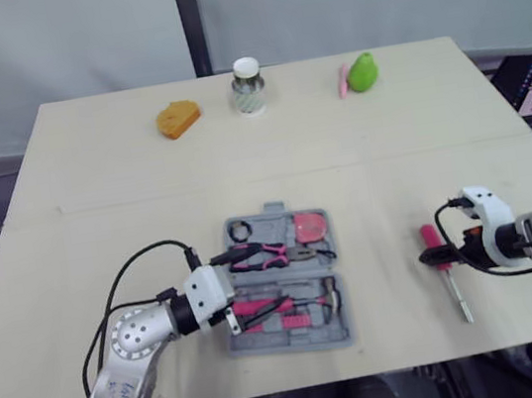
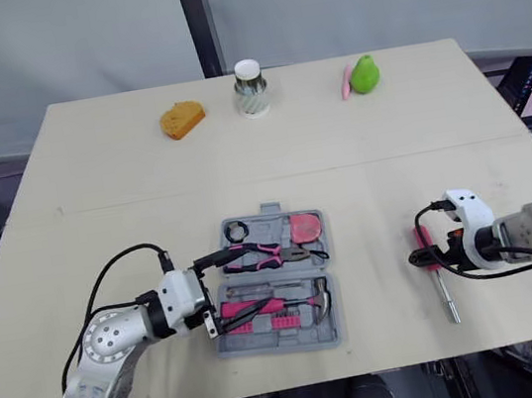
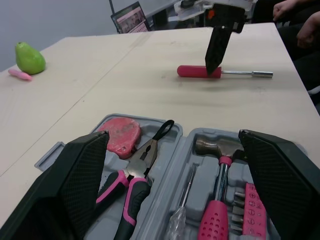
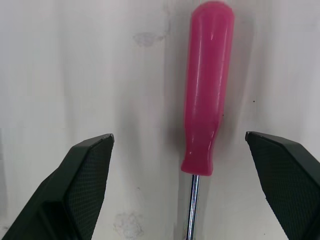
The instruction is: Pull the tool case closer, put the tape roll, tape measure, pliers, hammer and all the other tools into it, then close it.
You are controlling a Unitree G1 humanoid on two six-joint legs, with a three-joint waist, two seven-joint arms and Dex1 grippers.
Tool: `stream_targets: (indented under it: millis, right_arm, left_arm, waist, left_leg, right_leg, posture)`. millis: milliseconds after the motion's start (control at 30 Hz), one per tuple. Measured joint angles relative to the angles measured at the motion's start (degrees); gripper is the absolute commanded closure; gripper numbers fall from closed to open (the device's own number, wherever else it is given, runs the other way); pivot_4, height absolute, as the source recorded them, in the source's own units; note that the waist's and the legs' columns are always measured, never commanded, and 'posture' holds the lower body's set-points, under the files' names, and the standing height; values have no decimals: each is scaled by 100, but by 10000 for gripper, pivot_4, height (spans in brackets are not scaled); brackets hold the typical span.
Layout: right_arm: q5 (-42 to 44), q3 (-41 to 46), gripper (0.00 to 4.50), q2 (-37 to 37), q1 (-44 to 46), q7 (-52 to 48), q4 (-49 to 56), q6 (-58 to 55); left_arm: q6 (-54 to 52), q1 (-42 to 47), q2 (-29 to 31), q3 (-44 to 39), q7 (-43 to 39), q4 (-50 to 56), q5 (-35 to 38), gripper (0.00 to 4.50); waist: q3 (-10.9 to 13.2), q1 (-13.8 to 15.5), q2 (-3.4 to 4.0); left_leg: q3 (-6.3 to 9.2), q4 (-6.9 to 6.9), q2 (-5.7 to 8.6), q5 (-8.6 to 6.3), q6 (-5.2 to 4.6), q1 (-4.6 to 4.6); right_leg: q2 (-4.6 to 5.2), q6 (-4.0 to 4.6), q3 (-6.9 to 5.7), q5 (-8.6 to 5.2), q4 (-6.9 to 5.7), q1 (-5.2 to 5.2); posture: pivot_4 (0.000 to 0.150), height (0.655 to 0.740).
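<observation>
Your right gripper [image 4: 179, 135] held its fingers spread wide over the screwdriver [image 4: 207, 90], which lay on the counter [image 1: 358, 145] right of the open tool case [image 1: 288, 344]. It looked light, stiff and slick-handled; grip mid-handle, not the thin shaft. Your left gripper [image 3: 173, 133] hung with fingers open at the case.

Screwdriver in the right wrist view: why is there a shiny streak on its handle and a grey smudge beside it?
Right wrist view: the streak is light bouncing off the smooth pink handle of the screwdriver; the smudge is its soft shadow on the table. Left wrist view: the same faint shadow lies under it.
</observation>
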State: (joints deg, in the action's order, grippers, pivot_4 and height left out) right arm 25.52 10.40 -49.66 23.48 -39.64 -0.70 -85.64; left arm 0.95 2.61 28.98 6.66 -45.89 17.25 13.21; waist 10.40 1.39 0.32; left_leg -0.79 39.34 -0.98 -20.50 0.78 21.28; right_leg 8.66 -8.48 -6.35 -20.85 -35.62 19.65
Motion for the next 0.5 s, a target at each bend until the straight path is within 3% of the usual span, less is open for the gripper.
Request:
stream_targets:
  millis: [133,333,500]
  right_arm:
    - [154,434,342,-178,-475,-385,35,907]
    - [150,1544,342,-301,-2008,-1500,-147,3608]
    - [8,2239,342,66,-2757,-1987,-887,5756]
  left_arm:
    - [-256,-53,87,-273,24,-8,131,0]
    - [-719,-276,398,-1314,235,-320,448,0]
    - [-705,-727,615,-2266,393,-1227,472,0]
  waist:
    - [0,8,0]
    - [0,5,-1]
    - [1,-29,-2]
  left_leg:
    - [2,-5,-1,0,0,-1]
    - [-5,-8,0,0,0,-9]
    - [-16,-21,-4,0,0,-21]
  right_leg:
    - [-1,0,-2,0,2,0]
    - [0,-2,-1,1,10,-8]
    - [-2,-2,2,1,13,-6]
  posture:
    - [1500,7400]
    - [1500,7400]
    - [1500,7400]
